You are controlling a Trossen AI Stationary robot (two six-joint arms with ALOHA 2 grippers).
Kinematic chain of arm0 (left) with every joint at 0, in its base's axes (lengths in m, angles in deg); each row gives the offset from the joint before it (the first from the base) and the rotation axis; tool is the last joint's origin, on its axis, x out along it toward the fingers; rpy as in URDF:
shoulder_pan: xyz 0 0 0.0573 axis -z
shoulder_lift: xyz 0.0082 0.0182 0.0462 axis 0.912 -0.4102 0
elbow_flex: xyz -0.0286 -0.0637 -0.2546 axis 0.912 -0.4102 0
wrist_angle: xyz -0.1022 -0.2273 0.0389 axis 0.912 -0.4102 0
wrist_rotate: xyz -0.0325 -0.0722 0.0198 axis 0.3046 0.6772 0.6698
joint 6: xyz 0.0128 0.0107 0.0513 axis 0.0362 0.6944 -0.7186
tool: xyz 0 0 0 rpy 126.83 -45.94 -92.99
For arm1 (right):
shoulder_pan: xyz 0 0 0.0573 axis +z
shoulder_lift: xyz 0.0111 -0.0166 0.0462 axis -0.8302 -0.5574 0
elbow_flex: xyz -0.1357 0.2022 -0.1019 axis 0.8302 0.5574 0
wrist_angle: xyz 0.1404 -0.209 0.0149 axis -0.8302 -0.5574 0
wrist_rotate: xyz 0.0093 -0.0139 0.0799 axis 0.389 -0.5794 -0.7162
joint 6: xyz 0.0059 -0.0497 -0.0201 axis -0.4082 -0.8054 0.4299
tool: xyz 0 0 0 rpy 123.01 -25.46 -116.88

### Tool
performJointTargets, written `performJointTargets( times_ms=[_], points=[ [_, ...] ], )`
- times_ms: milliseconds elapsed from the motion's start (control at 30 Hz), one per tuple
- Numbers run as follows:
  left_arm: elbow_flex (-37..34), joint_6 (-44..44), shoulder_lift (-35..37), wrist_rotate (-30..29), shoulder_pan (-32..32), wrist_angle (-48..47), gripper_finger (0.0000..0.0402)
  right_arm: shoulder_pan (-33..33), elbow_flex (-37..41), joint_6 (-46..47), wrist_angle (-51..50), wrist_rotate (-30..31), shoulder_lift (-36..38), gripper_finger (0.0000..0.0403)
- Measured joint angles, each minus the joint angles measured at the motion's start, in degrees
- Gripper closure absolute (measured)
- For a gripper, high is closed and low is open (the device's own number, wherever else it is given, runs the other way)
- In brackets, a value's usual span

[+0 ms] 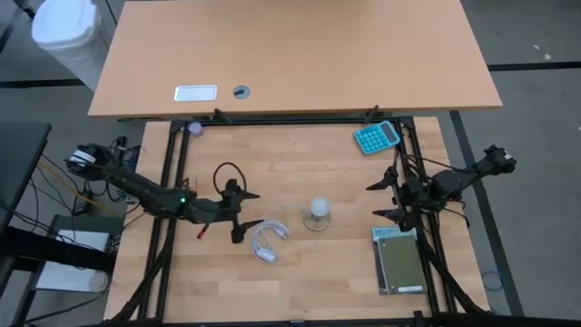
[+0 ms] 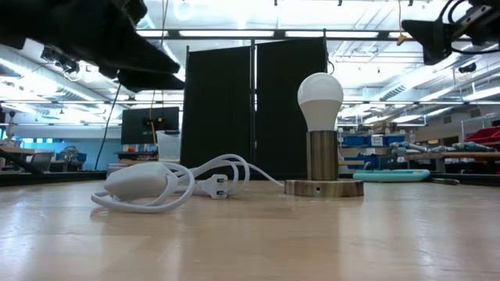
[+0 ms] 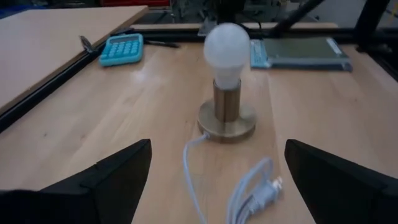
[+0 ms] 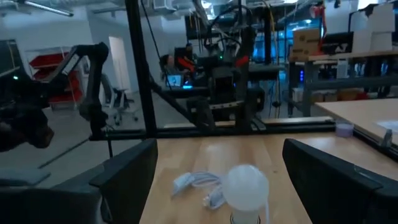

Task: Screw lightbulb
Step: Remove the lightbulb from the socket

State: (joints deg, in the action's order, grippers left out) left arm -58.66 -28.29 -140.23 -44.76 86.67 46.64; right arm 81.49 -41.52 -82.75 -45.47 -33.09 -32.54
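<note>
Nearest to us in the low view lies the coiled white power cable (image 2: 160, 183) with its flat plug, resting on the pale wooden table (image 2: 312, 234) just beside the round brass-coloured socket base (image 2: 323, 187). We take that base as our landmark. Standing upright in its short metal collar is the small white pear-shaped lightbulb (image 1: 319, 207), seated in the socket with no finger touching it; from the left wrist view we see it straight ahead (image 3: 227, 46), between that arm's two dark fingers but well beyond them. We find the left gripper (image 1: 238, 212) near the base on its left side, over the cable's loops, its jaws spread wide and holding nothing. We find the right gripper (image 1: 386, 200) on the opposite side of the base, a little farther off, its jaws likewise parted and empty, and pointed toward the bulb (image 4: 246, 185). Beyond the base, toward the far edge of the table, lies a teal pocket calculator (image 1: 376, 137). To the right of the base, on the near side of the right gripper, rests a flat olive-green book with a teal cover edge (image 1: 399, 261).
</note>
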Motion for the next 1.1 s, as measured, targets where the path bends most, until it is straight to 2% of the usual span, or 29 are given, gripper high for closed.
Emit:
performJointTargets(
  times_ms=[200,267,400,533,633,900,1000,1100],
  points=[
    [5.87,-1.39,-6.41,0.52,-2.63,0.36,0.0027,-0.87,-3.03,0.23,0.88,3.28,-8.70,0.0056],
    [7.33,-1.42,-8.22,0.46,-3.76,0.63,0.0027,-1.53,-3.64,0.20,5.28,3.67,-12.29,0.0056],
    [9.16,-1.64,-12.39,0.41,-5.51,8.61,0.0027,-3.21,-3.71,-0.29,17.22,4.41,-18.80,0.0054],
    [9.99,-4.78,-15.89,-0.18,-6.28,15.91,0.0027,-3.70,-3.71,-2.30,21.43,3.06,-23.80,0.0053],
    [10.15,-4.46,-17.55,-0.21,-6.66,18.97,0.0027,-3.73,-3.68,0.71,23.54,2.94,-26.35,0.0053],
    [10.14,0.37,-20.21,-0.55,-6.66,20.87,0.0027,-3.82,-3.68,0.10,27.40,0.95,-30.85,0.0053],
    [10.14,0.16,-20.39,0.46,-6.65,21.39,0.0027,-3.79,-3.68,-2.34,28.75,-0.72,-31.54,0.0053],
    [10.14,0.87,-20.54,1.52,-6.63,20.10,0.0027,-3.85,-3.83,-4.26,29.04,1.26,-31.77,0.0054]
  ],
)
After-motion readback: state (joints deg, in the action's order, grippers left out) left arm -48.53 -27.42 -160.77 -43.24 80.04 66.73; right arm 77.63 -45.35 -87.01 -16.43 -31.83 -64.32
